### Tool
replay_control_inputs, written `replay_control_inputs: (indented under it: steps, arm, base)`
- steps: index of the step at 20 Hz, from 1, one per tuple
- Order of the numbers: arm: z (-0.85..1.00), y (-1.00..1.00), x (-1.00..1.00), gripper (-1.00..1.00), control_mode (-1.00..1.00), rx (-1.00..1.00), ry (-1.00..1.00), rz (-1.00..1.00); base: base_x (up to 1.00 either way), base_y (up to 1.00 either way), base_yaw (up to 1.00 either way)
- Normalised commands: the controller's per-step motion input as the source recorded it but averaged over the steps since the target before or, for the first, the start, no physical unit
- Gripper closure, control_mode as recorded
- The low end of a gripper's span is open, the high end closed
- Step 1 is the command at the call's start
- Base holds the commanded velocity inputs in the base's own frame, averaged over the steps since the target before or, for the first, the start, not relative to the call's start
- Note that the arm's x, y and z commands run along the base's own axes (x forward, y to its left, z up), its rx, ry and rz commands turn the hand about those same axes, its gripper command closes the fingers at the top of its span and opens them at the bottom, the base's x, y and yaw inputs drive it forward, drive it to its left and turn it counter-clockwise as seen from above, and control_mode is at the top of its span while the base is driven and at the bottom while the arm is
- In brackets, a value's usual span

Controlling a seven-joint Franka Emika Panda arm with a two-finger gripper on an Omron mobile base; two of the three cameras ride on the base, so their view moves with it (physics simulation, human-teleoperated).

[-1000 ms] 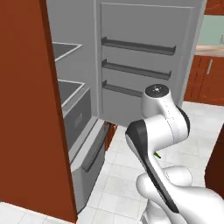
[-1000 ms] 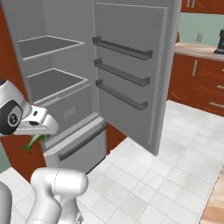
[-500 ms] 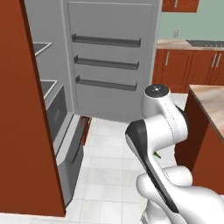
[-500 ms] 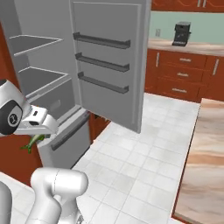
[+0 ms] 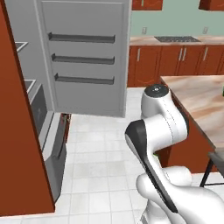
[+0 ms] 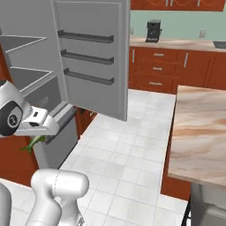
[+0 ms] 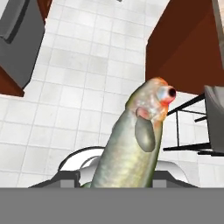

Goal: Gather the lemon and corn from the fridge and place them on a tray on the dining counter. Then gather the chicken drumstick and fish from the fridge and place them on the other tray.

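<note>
In the hand view the fish (image 7: pixel 138 140), grey-green with an orange-tinged head and a red eye, sticks out from between my fingers and points away from the hand. My gripper (image 7: pixel 116 179) is shut on its body. In the right base view the gripper (image 6: pixel 42 136) is at the left edge, in front of the fridge drawers, and the fish's green tail (image 6: pixel 32 145) hangs below it. The dining counter (image 6: pixel 198 128) lies to the right, its wood-grain top also in the left base view (image 5: pixel 197 94). The lemon, corn, chicken drumstick and trays are out of view.
The open fridge door (image 5: pixel 83 57) with three dark shelf rails stands ahead on the left. Grey fridge drawers (image 5: pixel 52 144) jut out low on the left. A dark stool (image 5: pixel 216 164) stands by the counter. Red-brown cabinets (image 6: pixel 163 70) with a coffee machine (image 6: pixel 153 31) line the back wall.
The whole view has swung right, so the base has turned away from the fridge and the dining counter has come into sight. The fish stays held in the gripper.
</note>
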Motion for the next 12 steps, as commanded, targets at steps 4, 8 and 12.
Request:
replay_control_inputs:
  steps: [4, 8, 12]
  arm:
    - [0.00, 0.00, 0.00, 1.00, 1.00, 0.00, 0.00, 0.00]
    - [0.00, 0.00, 0.00, 1.00, 1.00, 0.00, 0.00, 0.00]
    - [0.00, 0.00, 0.00, 1.00, 1.00, 0.00, 0.00, 0.00]
  base:
    - [-0.07, -0.63, -0.13]
    - [0.00, -0.88, -0.04]
    - [0.00, -0.95, 0.00]
